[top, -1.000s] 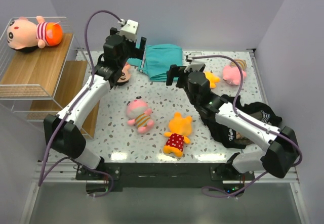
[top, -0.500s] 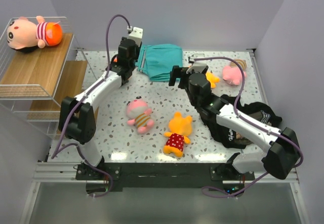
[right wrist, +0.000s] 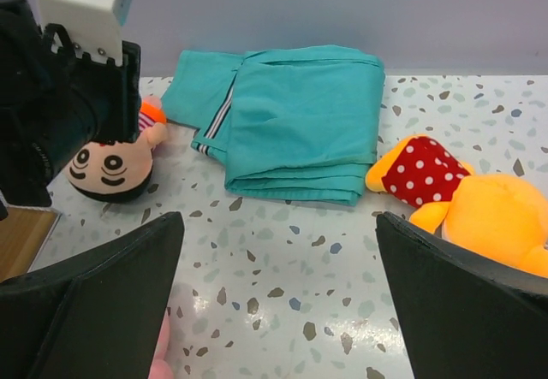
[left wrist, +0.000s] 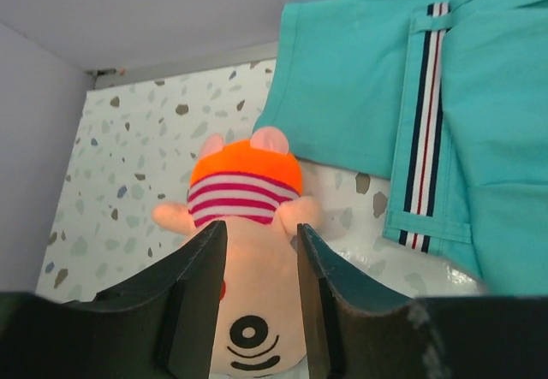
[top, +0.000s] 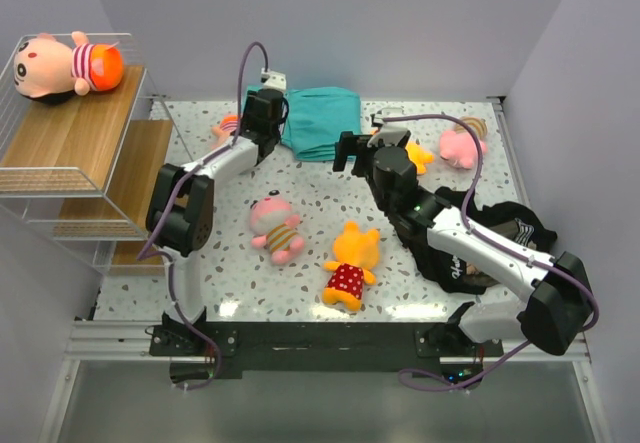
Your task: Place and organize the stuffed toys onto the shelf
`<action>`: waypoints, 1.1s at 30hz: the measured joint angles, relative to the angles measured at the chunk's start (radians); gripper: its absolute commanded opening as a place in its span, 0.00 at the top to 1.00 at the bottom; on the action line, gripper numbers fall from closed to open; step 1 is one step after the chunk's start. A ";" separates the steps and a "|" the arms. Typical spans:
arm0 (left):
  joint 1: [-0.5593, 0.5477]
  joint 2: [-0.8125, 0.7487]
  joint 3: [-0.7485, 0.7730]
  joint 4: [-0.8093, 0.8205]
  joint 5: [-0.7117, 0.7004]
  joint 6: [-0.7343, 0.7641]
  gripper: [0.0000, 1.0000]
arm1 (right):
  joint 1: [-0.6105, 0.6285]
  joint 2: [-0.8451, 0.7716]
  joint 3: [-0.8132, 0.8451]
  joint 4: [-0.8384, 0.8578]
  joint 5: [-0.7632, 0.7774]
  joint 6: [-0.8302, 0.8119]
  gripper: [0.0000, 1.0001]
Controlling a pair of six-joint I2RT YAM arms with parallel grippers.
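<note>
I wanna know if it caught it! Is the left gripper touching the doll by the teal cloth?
Not touching. In the left wrist view, both fingers of the left gripper are still clear of the doll.

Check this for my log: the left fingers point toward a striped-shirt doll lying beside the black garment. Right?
Wrong neighbour. The striped-shirt doll in front of the left fingers lies beside the teal cloth, not the black garment; the left wrist view shows it.

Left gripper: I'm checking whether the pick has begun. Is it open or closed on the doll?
Partly open, not closed on the striped doll: the left gripper has both fingers clear of it in its wrist view.
</note>
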 measured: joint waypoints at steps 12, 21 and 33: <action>0.076 0.102 0.023 -0.098 0.017 -0.107 0.75 | 0.000 0.000 -0.002 0.006 -0.014 -0.001 0.01; 0.075 0.095 -0.011 -0.116 0.086 -0.124 1.00 | -0.001 0.000 -0.002 0.005 -0.043 0.000 0.02; 0.050 -0.172 -0.137 -0.117 0.499 0.064 1.00 | -0.061 0.076 0.052 -0.070 -0.251 0.106 0.07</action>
